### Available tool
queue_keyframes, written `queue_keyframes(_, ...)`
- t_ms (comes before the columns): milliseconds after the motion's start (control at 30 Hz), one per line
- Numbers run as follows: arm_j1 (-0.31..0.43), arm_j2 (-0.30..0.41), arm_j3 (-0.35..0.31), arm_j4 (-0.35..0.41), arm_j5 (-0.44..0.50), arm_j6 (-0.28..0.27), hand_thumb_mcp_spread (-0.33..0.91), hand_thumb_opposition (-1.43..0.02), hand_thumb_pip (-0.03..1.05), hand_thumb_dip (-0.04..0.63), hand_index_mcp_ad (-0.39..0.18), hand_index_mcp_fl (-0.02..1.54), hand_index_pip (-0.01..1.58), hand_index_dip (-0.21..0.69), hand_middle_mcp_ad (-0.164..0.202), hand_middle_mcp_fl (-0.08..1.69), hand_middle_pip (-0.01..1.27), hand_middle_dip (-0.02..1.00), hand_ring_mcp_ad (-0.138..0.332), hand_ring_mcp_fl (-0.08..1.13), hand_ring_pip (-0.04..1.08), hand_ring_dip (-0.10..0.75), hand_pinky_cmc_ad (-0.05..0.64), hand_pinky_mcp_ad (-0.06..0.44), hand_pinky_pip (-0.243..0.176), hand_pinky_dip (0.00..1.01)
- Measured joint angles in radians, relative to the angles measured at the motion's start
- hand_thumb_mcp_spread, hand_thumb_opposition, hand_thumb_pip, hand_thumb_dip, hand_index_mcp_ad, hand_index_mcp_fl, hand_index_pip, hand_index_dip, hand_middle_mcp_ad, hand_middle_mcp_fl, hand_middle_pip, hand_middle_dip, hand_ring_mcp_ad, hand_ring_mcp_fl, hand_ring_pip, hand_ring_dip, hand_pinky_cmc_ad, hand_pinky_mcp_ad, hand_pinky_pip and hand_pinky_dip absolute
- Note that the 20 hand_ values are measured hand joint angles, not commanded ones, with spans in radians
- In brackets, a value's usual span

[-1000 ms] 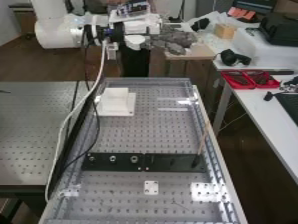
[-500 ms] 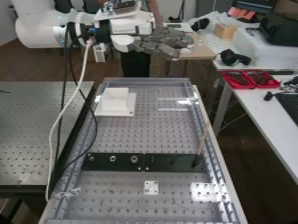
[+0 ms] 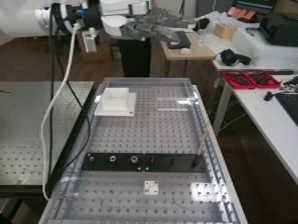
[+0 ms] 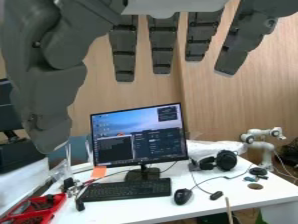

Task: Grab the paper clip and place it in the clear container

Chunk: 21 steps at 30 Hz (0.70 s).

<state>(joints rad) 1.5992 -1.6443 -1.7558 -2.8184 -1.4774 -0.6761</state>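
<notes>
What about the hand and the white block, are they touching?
Apart: in the high view, floor shows between the hand and the white block.

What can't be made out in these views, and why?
- High view: the thin line on the bench is too small to identify.
- High view: the bench's near end is cut off by the bottom edge.
- High view: what lies in the red trays is too small and dark to name.
- Wrist view: the top edge cuts off part of the robot hand.

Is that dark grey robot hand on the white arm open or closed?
Open. The dark grey hand has its fingers straight and set apart, not curled, with nothing held in them.
</notes>
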Motion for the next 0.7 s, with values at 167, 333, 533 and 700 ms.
queue_keyframes(167, -0.021, 0.004, 0.011, -0.005, -0.029, 0.007, 0.33, -0.73, 0.42, 0.173, -0.094, 0.24, 0.08, 0.152, 0.073, 0.09, 0.14, 0.17, 0.152, 0.00, 0.10, 0.030, 0.314, 0.265, -0.063, 0.38)
queue_keyframes(333, -0.033, -0.002, 0.022, -0.010, -0.044, 0.008, 0.33, -0.71, 0.42, 0.159, -0.093, 0.24, 0.09, 0.164, 0.073, 0.09, 0.14, 0.17, 0.152, 0.00, 0.10, 0.030, 0.316, 0.264, -0.075, 0.38)
queue_keyframes(533, -0.041, -0.010, 0.025, -0.016, -0.051, 0.012, 0.33, -0.71, 0.42, 0.159, -0.093, 0.24, 0.09, 0.176, 0.073, 0.09, 0.14, 0.17, 0.152, 0.00, 0.09, 0.030, 0.326, 0.264, -0.075, 0.38)
queue_keyframes(700, -0.048, -0.009, 0.020, -0.014, -0.054, 0.014, 0.33, -0.71, 0.42, 0.159, -0.093, 0.24, 0.09, 0.176, 0.073, 0.09, 0.14, 0.17, 0.152, 0.00, 0.10, 0.030, 0.326, 0.264, -0.075, 0.38)
